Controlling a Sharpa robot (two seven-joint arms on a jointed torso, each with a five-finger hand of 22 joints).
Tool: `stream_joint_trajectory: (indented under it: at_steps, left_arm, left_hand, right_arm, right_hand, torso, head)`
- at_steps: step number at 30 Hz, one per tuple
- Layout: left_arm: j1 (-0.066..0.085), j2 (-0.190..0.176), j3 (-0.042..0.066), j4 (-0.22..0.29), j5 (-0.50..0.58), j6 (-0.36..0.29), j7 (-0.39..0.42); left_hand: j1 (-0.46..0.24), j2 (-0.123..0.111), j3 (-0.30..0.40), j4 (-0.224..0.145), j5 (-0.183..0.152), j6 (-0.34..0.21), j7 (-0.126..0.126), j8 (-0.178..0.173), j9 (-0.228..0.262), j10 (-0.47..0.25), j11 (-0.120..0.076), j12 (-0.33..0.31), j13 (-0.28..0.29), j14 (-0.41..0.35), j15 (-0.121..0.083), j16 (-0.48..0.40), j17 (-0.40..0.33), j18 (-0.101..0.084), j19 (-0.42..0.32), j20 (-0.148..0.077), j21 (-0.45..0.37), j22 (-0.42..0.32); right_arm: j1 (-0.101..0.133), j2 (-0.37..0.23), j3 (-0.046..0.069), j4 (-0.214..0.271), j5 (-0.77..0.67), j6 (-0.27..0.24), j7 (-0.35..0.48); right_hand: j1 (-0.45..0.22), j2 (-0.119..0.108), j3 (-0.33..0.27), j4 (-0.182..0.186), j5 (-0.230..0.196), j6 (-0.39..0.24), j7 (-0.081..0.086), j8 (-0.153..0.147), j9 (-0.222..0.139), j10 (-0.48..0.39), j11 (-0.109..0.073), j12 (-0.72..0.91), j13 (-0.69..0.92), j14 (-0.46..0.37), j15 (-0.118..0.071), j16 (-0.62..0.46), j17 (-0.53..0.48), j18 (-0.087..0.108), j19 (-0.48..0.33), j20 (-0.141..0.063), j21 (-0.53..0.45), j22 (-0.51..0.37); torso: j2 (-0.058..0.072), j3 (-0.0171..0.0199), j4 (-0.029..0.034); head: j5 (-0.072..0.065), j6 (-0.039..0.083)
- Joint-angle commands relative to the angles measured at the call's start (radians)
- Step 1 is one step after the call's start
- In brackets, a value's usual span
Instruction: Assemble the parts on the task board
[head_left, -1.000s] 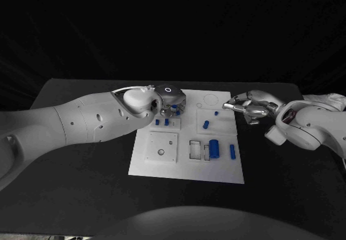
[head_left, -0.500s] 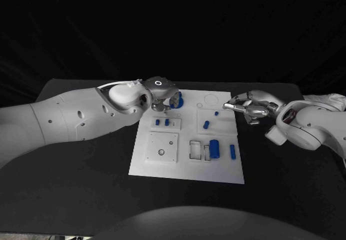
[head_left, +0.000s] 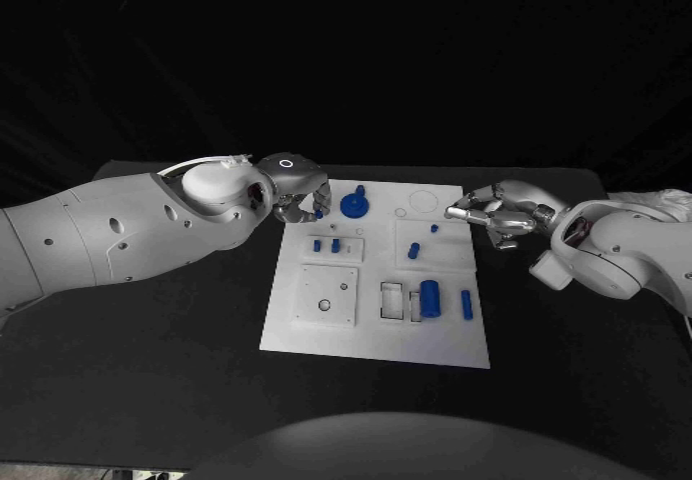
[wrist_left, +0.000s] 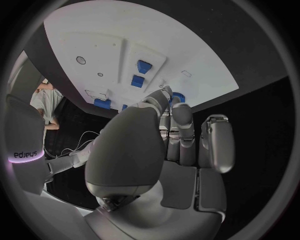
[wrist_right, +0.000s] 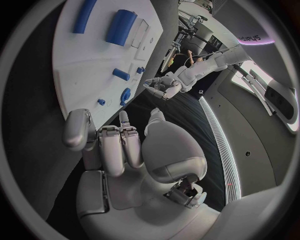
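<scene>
Table (head_left: 173, 400): black; carries the task board at centre.
Task board (head_left: 368, 335): white plate, long axis running near to far; bare recessed outlines at near left and far right.
Left arm (head_left: 101, 235): drawn back leftward compared with a second ago, when it lay over the board's far-left quarter; that quarter now mostly uncovered.
Left hand (head_left: 300, 195): over the board's far-left corner, fingers gathered toward the round part. A small blue piece held between the fingertips.
Right hand (head_left: 490, 218): unchanged over the last second; at the board's far-right edge, fingers loosely curled, nothing held in the right wrist view.
Round part (head_left: 355, 207): blue disc with a raised stub at the board's far left, just right of the left hand; covered by that hand a second ago, now exposed.
Large cylinder (head_left: 428, 296): blue, lying in the near-right area beside an open rectangular slot.
Slim bar (head_left: 464, 304): blue, just right of the large cylinder.
Small pair (head_left: 326, 245): two blue pieces side by side, left of centre.
Centre pieces (head_left: 414, 249): short blue peg, with a smaller one just beyond it.
Meaning for task: judged that the left hand has finished at the round part; several slots unfilled, assembly only partly done.
Obstructions: none over the near half of the board; each hand stands close to a far corner.
</scene>
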Motion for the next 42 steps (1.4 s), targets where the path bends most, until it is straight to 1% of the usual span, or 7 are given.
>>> stream_joint_trajectory:
  at_steps: [1,14,17,20,21,27,42]
  left_arm:
    - [0.001,0.003,-0.001,-0.005,0.050,0.045,0.004]
    - [-0.017,0.032,-0.002,-0.036,0.063,0.029,0.010]
    - [-0.020,0.034,-0.002,-0.039,0.063,0.023,0.008]
    - [-0.023,0.039,-0.002,-0.045,0.064,0.013,0.009]
    - [-0.024,0.041,-0.002,-0.047,0.064,0.009,0.009]
    - [-0.029,0.050,-0.002,-0.049,0.064,-0.006,0.009]
    - [-0.038,0.069,-0.002,-0.061,0.063,-0.004,0.005]
  left_hand:
    - [-0.008,0.001,0.002,0.008,-0.007,-0.009,0.002,-0.006,-0.003,-0.001,0.003,-0.008,-0.002,0.007,0.002,0.005,0.000,-0.009,0.037,0.001,-0.005,0.212]
    - [-0.006,0.003,0.005,0.009,-0.009,-0.015,0.004,-0.011,-0.005,0.001,0.005,-0.013,-0.005,0.006,0.003,0.006,0.000,-0.008,0.036,0.001,-0.007,0.212]
    - [-0.002,0.003,0.007,0.007,-0.005,-0.016,0.004,-0.012,-0.006,0.005,0.005,-0.014,-0.006,0.007,0.003,0.009,0.005,-0.009,0.037,0.001,-0.004,0.213]
    - [0.000,0.002,0.008,0.006,-0.002,-0.018,0.005,-0.014,-0.007,0.007,0.006,-0.016,-0.007,0.008,0.003,0.010,0.006,-0.009,0.038,0.001,-0.002,0.213]
    - [0.001,0.002,0.009,0.005,0.000,-0.019,0.006,-0.015,-0.008,0.008,0.006,-0.017,-0.007,0.008,0.003,0.010,0.005,-0.009,0.038,0.001,-0.002,0.213]
    - [0.002,0.001,0.011,0.005,0.005,-0.022,0.007,-0.018,-0.009,0.010,0.007,-0.019,-0.008,0.009,0.004,0.011,0.006,-0.009,0.038,0.002,-0.001,0.213]
    - [0.002,0.002,0.011,0.005,0.008,-0.024,0.007,-0.020,-0.010,0.011,0.008,-0.020,-0.009,0.009,0.004,0.011,0.005,-0.009,0.038,0.002,-0.002,0.213]
  right_arm:
    - [-0.001,0.001,0.000,-0.002,-0.007,0.020,0.000]
    - [-0.003,0.005,0.000,-0.006,-0.007,0.021,0.001]
    - [-0.003,0.006,0.000,-0.006,-0.005,0.023,0.003]
    - [-0.003,0.005,0.000,-0.006,-0.005,0.024,0.001]
    - [-0.003,0.005,0.000,-0.006,-0.005,0.024,0.001]
    - [-0.003,0.006,0.000,-0.007,-0.005,0.023,0.001]
    - [-0.003,0.006,0.000,-0.008,-0.005,0.024,-0.002]
  right_hand:
    - [-0.002,0.008,-0.004,0.000,0.004,0.006,0.001,0.007,-0.001,0.006,-0.004,-0.008,0.193,0.009,0.009,-0.007,0.149,0.007,-0.008,0.001,-0.006,0.142]
    - [-0.001,0.008,-0.004,0.000,0.005,0.006,0.001,0.006,-0.001,0.004,-0.004,-0.009,0.192,0.007,0.009,-0.008,0.148,0.008,-0.010,0.002,-0.009,0.141]
    - [-0.001,0.009,-0.004,-0.001,0.005,0.006,0.001,0.006,-0.001,0.003,-0.004,-0.010,0.191,0.007,0.010,-0.008,0.147,0.008,-0.011,0.002,-0.010,0.140]
    - [-0.001,0.009,-0.004,-0.001,0.005,0.006,0.001,0.006,-0.001,0.003,-0.004,-0.010,0.191,0.007,0.010,-0.008,0.147,0.008,-0.011,0.002,-0.010,0.140]
    - [-0.001,0.009,-0.004,-0.001,0.005,0.006,0.001,0.006,-0.001,0.003,-0.004,-0.010,0.191,0.007,0.010,-0.008,0.147,0.008,-0.011,0.002,-0.010,0.140]
    - [-0.001,0.009,-0.005,-0.001,0.005,0.006,0.001,0.006,-0.001,0.003,-0.004,-0.010,0.191,0.007,0.010,-0.008,0.147,0.008,-0.011,0.002,-0.010,0.141]
    - [-0.001,0.009,-0.005,-0.001,0.005,0.005,0.001,0.006,-0.001,0.003,-0.003,-0.010,0.191,0.007,0.010,-0.008,0.148,0.008,-0.011,0.002,-0.010,0.141]
  torso:
    - [-0.001,0.0003,0.0000]
    - [0.001,0.0013,-0.0028]
    - [0.002,0.0004,-0.0053]
    - [0.002,-0.0008,-0.0053]
    - [0.001,0.0001,-0.0040]
    - [0.003,-0.0020,-0.0068]
    - [0.002,-0.0017,-0.0047]
  head:
    - [0.005,0.000]
    - [0.006,0.000]
    - [0.002,0.000]
    - [0.001,0.000]
    - [0.000,0.000]
    - [-0.001,0.000]
    - [-0.003,0.000]
